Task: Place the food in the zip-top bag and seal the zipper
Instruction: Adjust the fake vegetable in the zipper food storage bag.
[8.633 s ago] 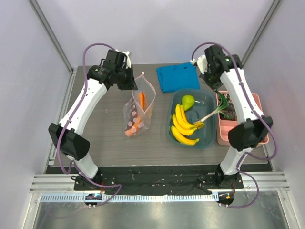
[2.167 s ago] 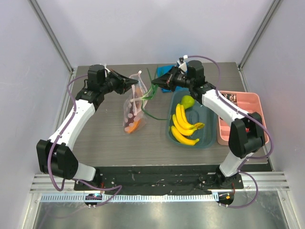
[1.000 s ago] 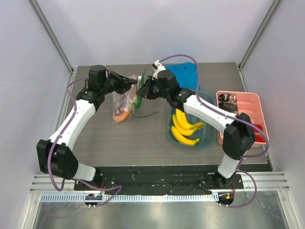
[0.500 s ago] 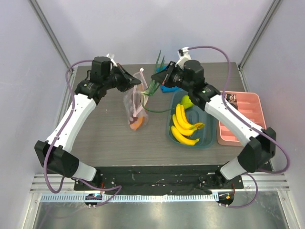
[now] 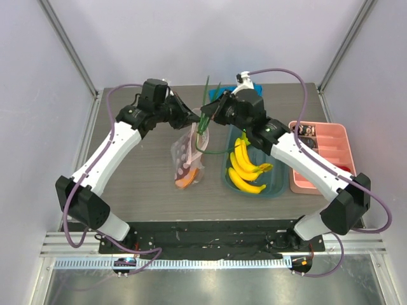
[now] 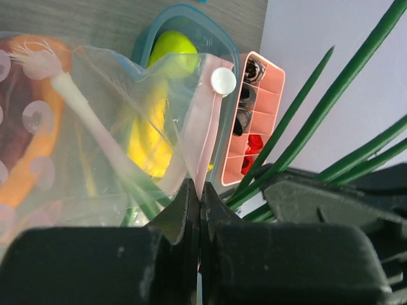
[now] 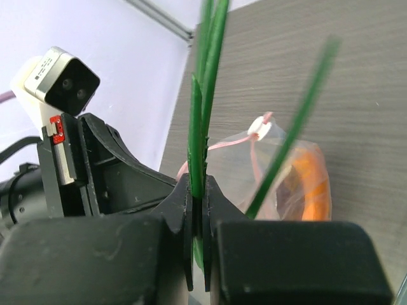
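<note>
Pinching the limp, slippery zip-top bag [image 5: 186, 159] by its zipper [image 6: 205, 121], my left claw [image 6: 198, 190] is clenched, hanging it just left of the teal tub [image 5: 278, 181]. My right claw [image 7: 198, 187], off the tub's far left corner, grips the light, bendy green onion stalk [image 7: 202, 95] by its leaves, root end seemingly inside the bag.

A: Pinched in the right gripper [image 7: 197, 190]?
B: Onion [image 7: 203, 95], green leaves clamped tight, rising upright past the top edge. One blurred leaf leaning right.
A: Beyond that?
B: Bag [image 7: 280, 165] against the bench [image 7: 356, 76], pepper [image 7: 313, 184] inside, white slider [image 7: 259, 127] on the pink zipper [image 7: 226, 145]. Left arm's camera [image 7: 63, 82] at left.
</note>
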